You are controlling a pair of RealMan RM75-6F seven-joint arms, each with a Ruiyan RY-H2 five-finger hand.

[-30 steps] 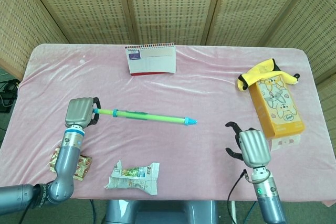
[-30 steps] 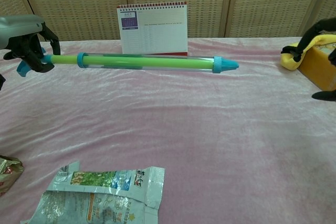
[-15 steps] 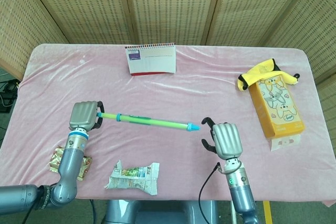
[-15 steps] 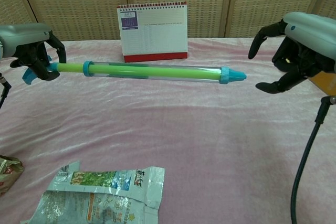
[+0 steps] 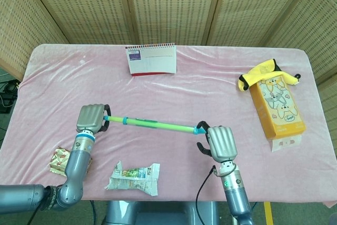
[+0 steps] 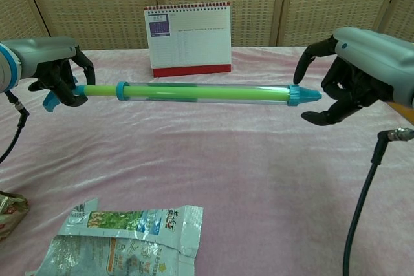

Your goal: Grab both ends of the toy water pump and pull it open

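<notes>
At the far left edge of the table (image 5: 58,67), a crumpled snack wrapper (image 5: 59,160) lies beside the left arm. The left hand (image 5: 90,118) holds the handle end of the toy water pump (image 5: 152,125), its dark fingers (image 6: 61,79) wrapped around the green rod where the blue grip sticks out. The pump is lifted off the pink cloth and runs nearly level from that hand toward the right (a clear tube with a green rod inside and a blue collar near the left end). Below it, near the front edge, lies a torn food packet (image 5: 134,176). Behind, at the back of the table, a desk calendar (image 5: 151,59) stands upright. The pump's blue tip (image 6: 304,95) reaches just into the right hand (image 5: 220,142), whose fingers are spread wide and curve around the tip without closing on it; the chest view shows a gap between tip and palm. Well to the right, an orange box (image 5: 277,106) lies flat, with a yellow soft toy (image 5: 258,73) draped at its far end.
</notes>
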